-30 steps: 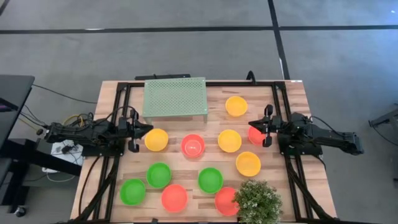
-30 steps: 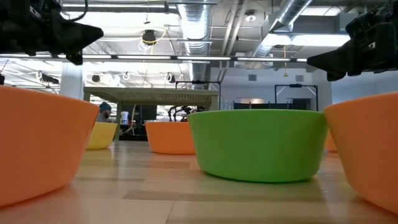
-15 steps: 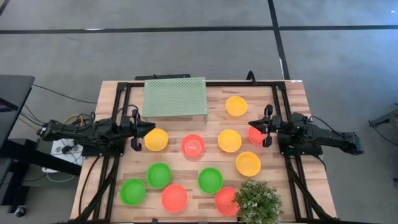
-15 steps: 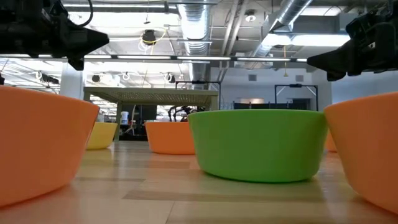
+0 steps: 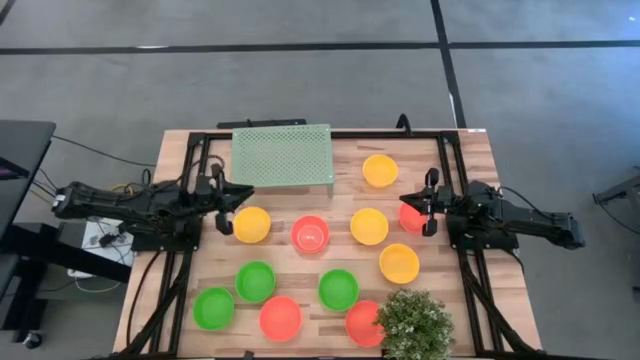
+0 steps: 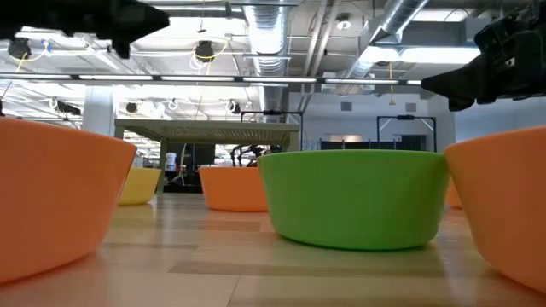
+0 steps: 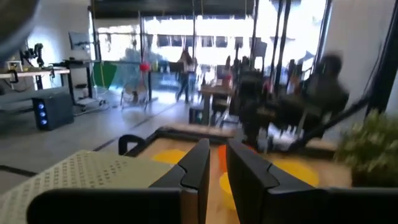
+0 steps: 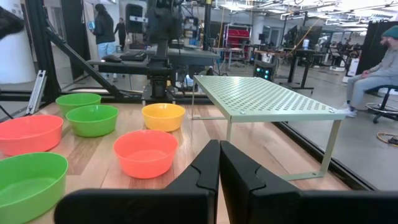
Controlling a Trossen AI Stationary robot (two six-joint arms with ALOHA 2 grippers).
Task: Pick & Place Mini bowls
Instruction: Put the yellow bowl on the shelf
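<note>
Bowls (image 5: 310, 234) scattered over desk (image 5: 470, 150), none held | left gripper (image 5: 230, 208) raised beside yellow bowl (image 5: 251, 225), jaws slightly parted, empty | right gripper (image 5: 415, 213) above red bowl (image 5: 408, 215) at right side, jaws closed, empty | perforated stand (image 5: 281, 155) at far edge

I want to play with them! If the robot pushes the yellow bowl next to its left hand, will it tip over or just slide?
Probably slide: the yellow bowl looks low and wide, sitting flat on the smooth wooden table. It looks like thin plastic, so likely light and easy to nudge.
</note>
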